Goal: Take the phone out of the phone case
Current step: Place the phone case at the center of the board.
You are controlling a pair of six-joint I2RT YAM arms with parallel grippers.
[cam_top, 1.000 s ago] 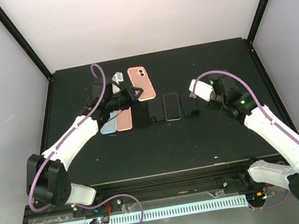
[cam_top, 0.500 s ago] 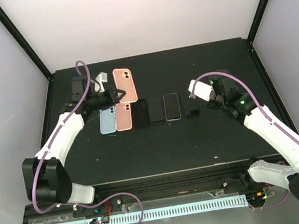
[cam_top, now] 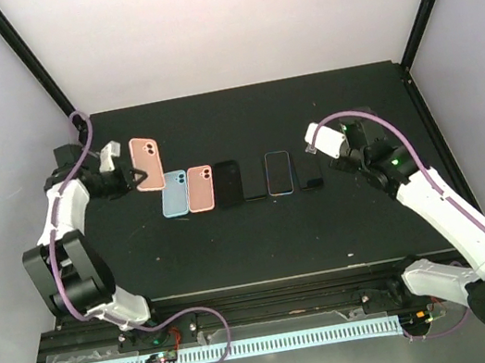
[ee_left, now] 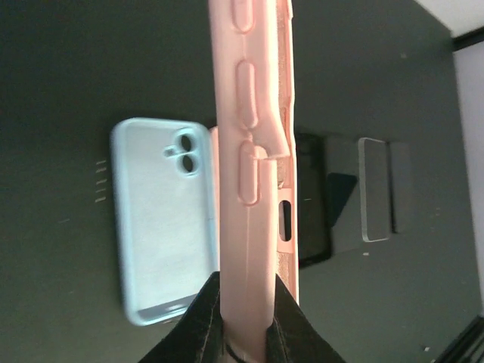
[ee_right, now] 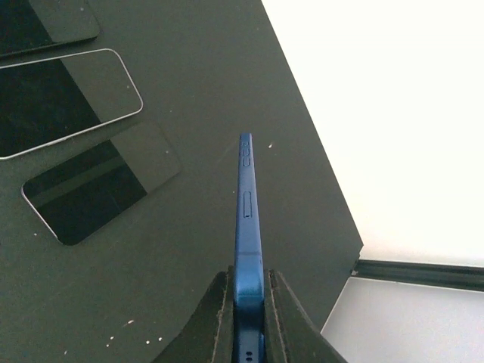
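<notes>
Left gripper (ee_left: 246, 306) clamps the pink phone case (ee_left: 249, 151) far left, right gripper (ee_right: 248, 302) pinches the blue phone (ee_right: 246, 212) edge-up (2 pieces well apart, presumably so neither snags), looking ready for set-down.

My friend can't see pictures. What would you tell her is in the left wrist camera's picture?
The left gripper pinches a pink phone case by one end, edge-on, running up the middle of the picture. Behind it on the black table lie a light blue phone case, camera holes showing, and some dark phones to the right.
</notes>
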